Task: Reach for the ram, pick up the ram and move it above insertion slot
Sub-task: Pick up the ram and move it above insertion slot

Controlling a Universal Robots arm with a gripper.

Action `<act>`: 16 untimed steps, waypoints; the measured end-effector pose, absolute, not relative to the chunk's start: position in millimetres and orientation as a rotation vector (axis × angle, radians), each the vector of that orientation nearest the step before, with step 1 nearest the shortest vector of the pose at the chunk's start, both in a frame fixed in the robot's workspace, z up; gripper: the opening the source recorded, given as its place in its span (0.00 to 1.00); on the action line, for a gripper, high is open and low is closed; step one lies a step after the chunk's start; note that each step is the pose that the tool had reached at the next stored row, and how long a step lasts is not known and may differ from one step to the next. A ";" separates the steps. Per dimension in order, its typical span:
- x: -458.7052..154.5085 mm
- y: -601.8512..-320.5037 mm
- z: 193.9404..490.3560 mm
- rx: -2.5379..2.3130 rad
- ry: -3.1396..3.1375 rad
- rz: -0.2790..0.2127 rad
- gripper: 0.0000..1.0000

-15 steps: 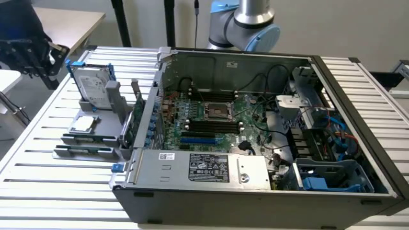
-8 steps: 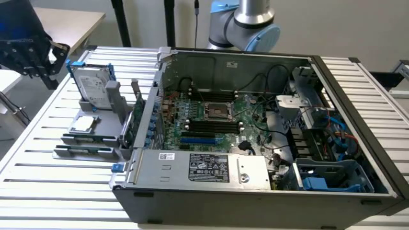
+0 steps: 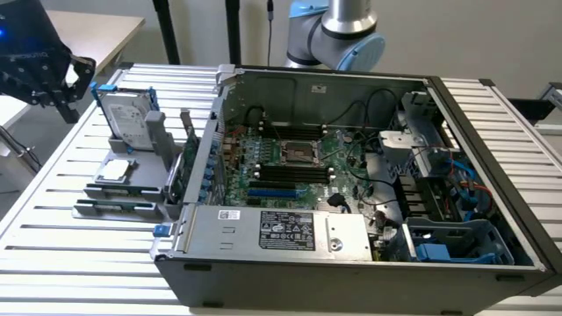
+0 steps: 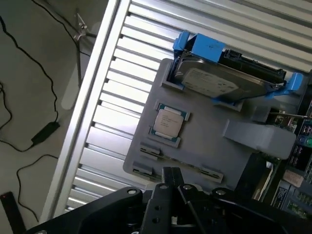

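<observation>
Your tool (image 4: pixel 174 184) hangs above the edge of the slatted counter (image 4: pixel 112 122); beside it, grey floor (image 4: pixel 34 97) with a cable (image 4: pixel 45 132). Grip state: shut, empty.

Open computer case (image 3: pixel 351 283) sits on slatted table (image 3: pixel 52 217). Motherboard (image 3: pixel 290 164) flat inside the case, labelled power supply (image 3: pixel 281 230) along its front wall. Grey holder (image 4: pixel 204 136) just beside the case, on the exterior view's left. On the holder: hard drive (image 3: pixel 130 122) in a blue bracket toward the case's rear, processor chip (image 3: pixel 114 172) nearer its front. Black cable (image 4: pixel 29 97) on the floor, well apart from the case.

Exterior view high over computer case (image 3: pixel 351 283), wrist view nearer, sharing parts holder (image 4: pixel 209 126).
</observation>
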State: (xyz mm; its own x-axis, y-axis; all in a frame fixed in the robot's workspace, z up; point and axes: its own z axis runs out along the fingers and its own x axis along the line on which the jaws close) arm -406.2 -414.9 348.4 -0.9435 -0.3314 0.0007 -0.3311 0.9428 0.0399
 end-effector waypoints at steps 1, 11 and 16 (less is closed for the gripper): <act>-406.2 -414.9 348.4 0.554 -3.084 -0.061 0.11; -406.2 -415.0 348.4 0.832 -3.017 -0.060 0.11; -406.2 -415.0 348.4 0.969 -2.974 -0.059 0.11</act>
